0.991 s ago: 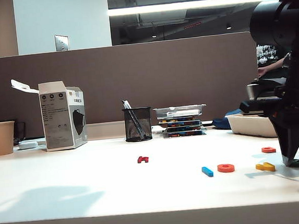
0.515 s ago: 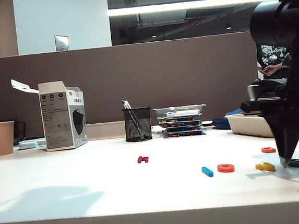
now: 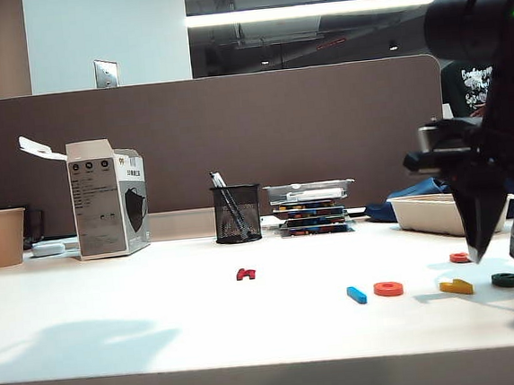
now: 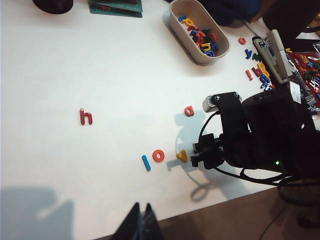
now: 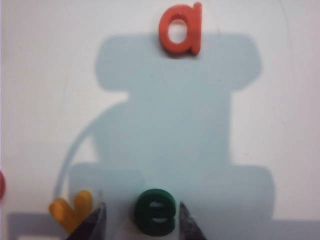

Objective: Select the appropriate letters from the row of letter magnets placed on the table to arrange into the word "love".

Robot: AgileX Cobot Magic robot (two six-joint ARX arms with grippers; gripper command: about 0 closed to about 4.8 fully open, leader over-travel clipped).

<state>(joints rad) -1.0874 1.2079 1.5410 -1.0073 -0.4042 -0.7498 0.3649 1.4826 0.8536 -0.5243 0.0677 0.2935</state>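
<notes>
On the white table (image 3: 161, 327) lie a blue l (image 3: 356, 295), an orange o (image 3: 388, 288), a yellow v (image 3: 456, 287) and a dark green e (image 3: 508, 279) in a row. My right gripper (image 3: 497, 255) hangs open just above the e, touching nothing. The right wrist view shows the e (image 5: 156, 211) flat between the spread fingertips (image 5: 95, 220), with the v (image 5: 71, 208) beside it. A dark red h (image 3: 245, 274) lies apart on the left, a red-orange a (image 3: 461, 257) behind the row. My left gripper (image 4: 141, 220) is shut and empty over the table's front edge.
A paper cup (image 3: 2, 237), a mask box (image 3: 106, 198), a mesh pen holder (image 3: 237, 213) and stacked trays (image 3: 311, 208) line the back. A white tub (image 4: 199, 31) of spare letters stands at the back right, with loose letters (image 4: 257, 70) beside it.
My right gripper has opened, left the green e lying on the table to the right of the yellow v, and risen a little. The left arm has not moved.
</notes>
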